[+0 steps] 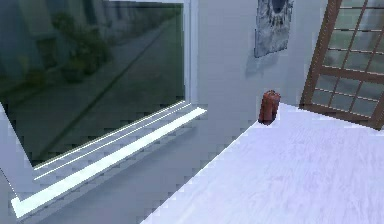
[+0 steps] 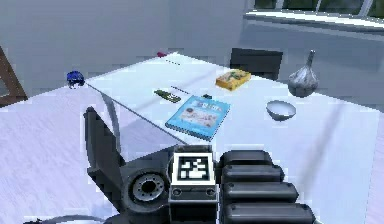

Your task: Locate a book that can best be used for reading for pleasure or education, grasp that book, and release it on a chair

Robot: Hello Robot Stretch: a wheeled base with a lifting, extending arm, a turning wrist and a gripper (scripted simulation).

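— The claw (image 2: 97, 128): what is it doing, low in the arm side view beneath the worktop's corner?
— It shows as a dark body with thin fingers, left of the marked white square (image 2: 193, 168) at the end of the arm (image 2: 255, 190). Its grip cannot be told from here, nor whether it carries anything.
— And the book?
— A blue book (image 2: 200, 113) lies flat, cover up, close to the near edge of the worktop (image 2: 135, 82), just past the arm. That spot likely suits a reach from this side. A yellow book-like slab (image 2: 236, 80) lies farther in. A white bowl (image 2: 281, 109) and a grey vase (image 2: 304, 76) stand toward the view's right.
— The chair?
— A dark chair (image 2: 255, 62) is drawn up at the worktop's far side, so the drop would seem to call for driving round.
— Ahead?
— A window (image 1: 100, 70), a wall picture (image 1: 272, 25), a reddish object (image 1: 268, 106) on the floor by the wall, and a paned door (image 1: 350, 60).
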